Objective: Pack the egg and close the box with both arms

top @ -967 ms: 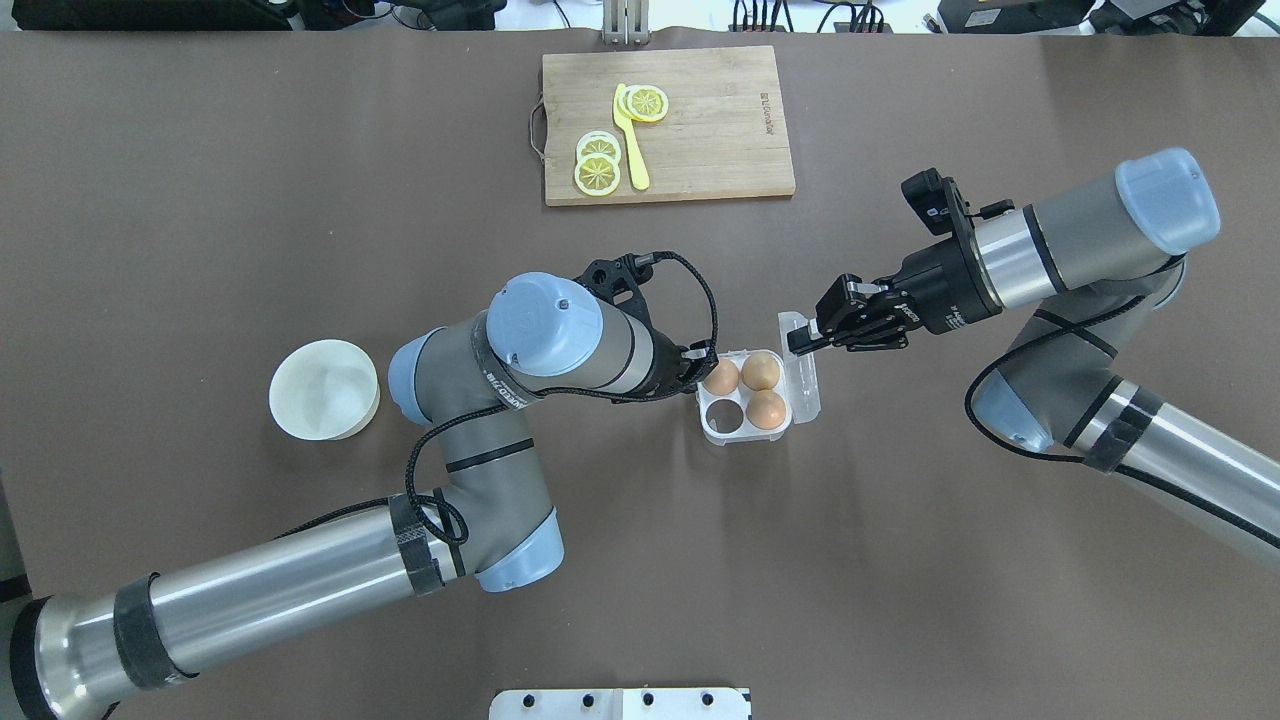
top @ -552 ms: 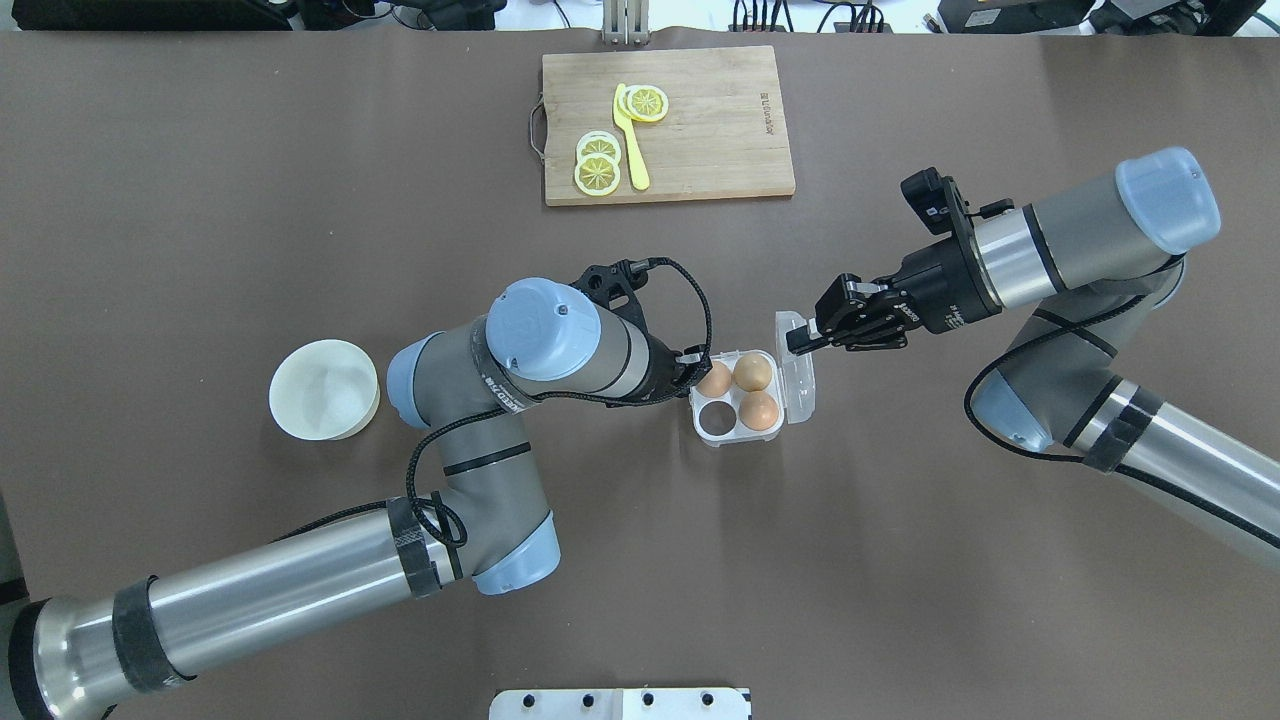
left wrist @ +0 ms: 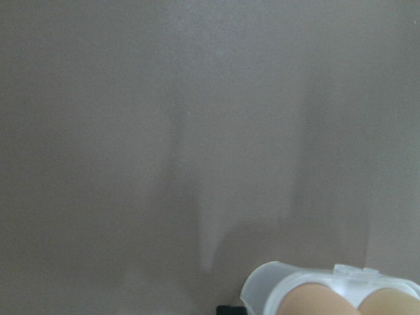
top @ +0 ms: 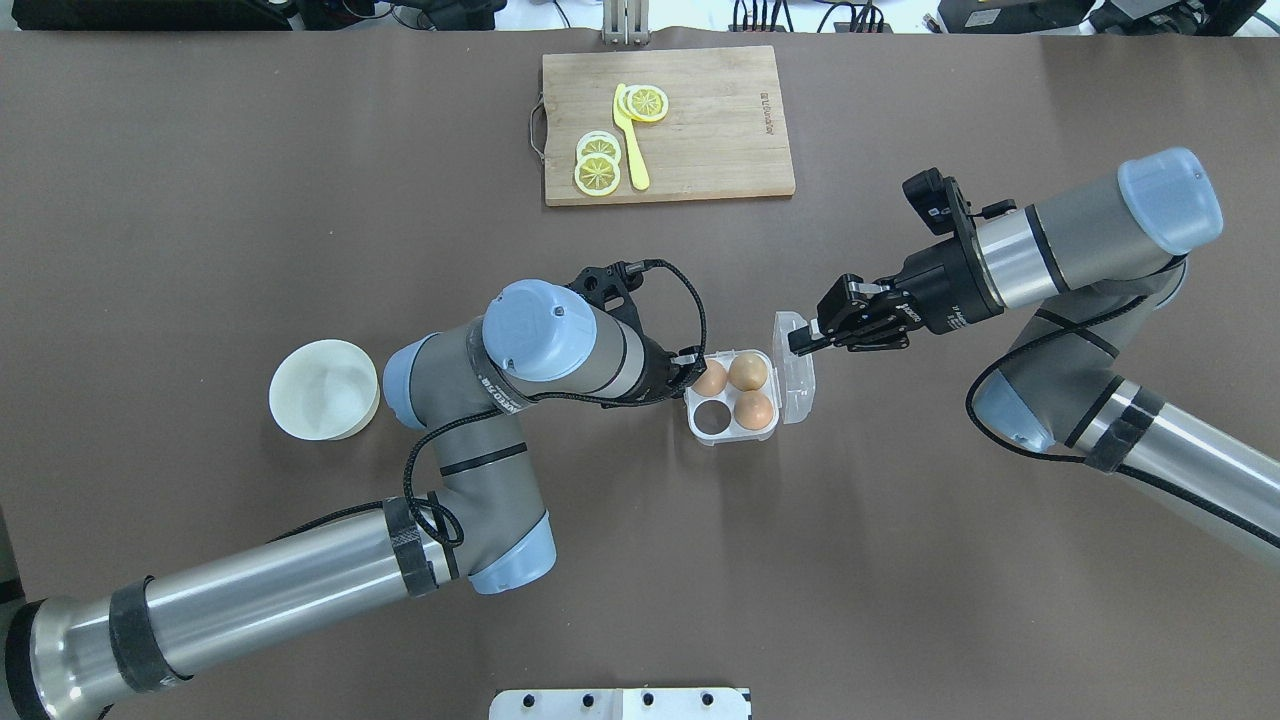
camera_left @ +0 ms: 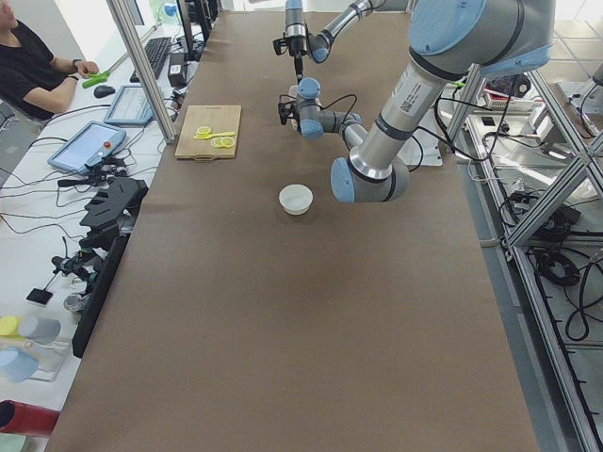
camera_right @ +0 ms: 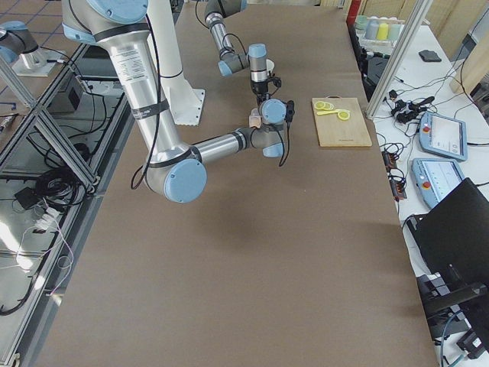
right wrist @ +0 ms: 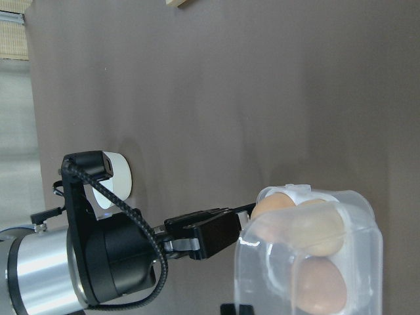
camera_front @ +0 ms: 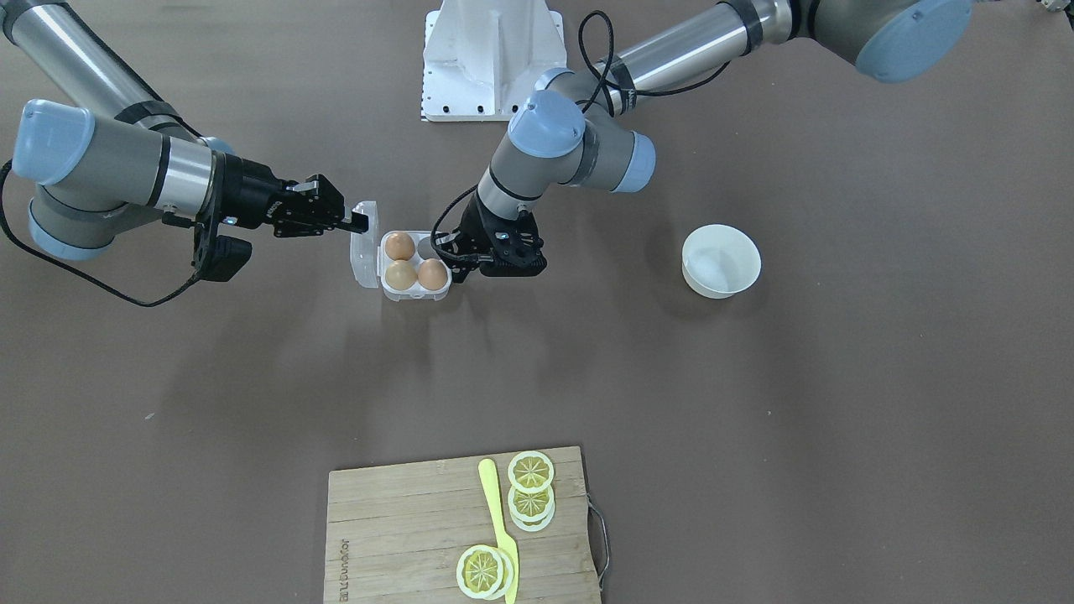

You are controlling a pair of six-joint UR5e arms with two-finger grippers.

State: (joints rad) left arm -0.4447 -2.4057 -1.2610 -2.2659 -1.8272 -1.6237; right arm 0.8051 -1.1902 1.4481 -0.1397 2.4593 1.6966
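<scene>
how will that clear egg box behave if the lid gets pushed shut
The box looks like thin clear plastic, so probably light and apt to slide unless braced. Its lid likely flexes at the hinge. The three eggs inside are fragile, so push gently.

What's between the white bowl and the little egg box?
The robot's left arm reaches across that stretch between bowl and box; nothing else shows there. The overhead view shows it.

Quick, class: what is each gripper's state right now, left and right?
Left gripper: at the edge of the box; shut.
Right gripper: shut on the lid, it seems.
</scene>
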